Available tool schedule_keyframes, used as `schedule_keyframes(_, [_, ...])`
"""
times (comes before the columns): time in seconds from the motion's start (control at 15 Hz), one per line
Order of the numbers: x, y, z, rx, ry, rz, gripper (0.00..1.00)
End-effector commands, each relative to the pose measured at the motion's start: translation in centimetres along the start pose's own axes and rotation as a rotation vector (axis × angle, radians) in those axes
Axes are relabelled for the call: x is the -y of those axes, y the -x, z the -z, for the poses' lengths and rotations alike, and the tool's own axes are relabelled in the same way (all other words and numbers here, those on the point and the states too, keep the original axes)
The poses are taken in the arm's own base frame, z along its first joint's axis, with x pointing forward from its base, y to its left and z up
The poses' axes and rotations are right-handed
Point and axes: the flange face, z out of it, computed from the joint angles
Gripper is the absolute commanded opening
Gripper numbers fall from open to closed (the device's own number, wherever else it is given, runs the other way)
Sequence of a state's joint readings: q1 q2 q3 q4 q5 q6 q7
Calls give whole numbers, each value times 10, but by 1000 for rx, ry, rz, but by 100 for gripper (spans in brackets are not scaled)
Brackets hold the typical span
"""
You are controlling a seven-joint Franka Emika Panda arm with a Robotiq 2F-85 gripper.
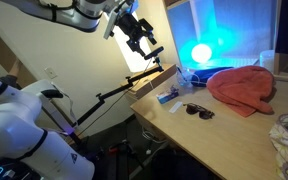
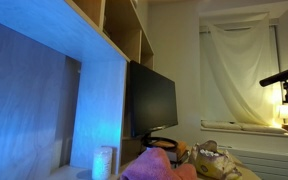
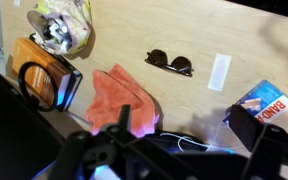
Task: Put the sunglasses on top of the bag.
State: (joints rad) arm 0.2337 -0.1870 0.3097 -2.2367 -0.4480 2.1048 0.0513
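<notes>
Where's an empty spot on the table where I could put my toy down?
In the wrist view the table is bare above the sunglasses, between the plastic bag and the white card. Crowded around the pink cloth, orange bag and blue box.

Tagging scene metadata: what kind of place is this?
Probably a home office or bedroom desk: a monitor, a curtained window and wall shelves by a wooden desk.

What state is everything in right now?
gripper: open, empty, above the table.
sunglasses: lying on the table, not gripped.
orange bag: on the table, no sunglasses on it.
pink cloth: crumpled.
lamp: lit, blue.
monitor: screen dark.
</notes>
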Motion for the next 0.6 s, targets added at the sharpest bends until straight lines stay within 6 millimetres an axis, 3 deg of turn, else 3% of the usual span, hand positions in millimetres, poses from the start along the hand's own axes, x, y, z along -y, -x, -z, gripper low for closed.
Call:
schedule_keyframes(0.0, [3,-22,-18,-73,-47,171,100])
schedule_keyframes(0.27, [0,-28,-47,-106,-123,389,100])
schedule_keyframes(0.53, [-1,-29,-79,-33,-191,617,100])
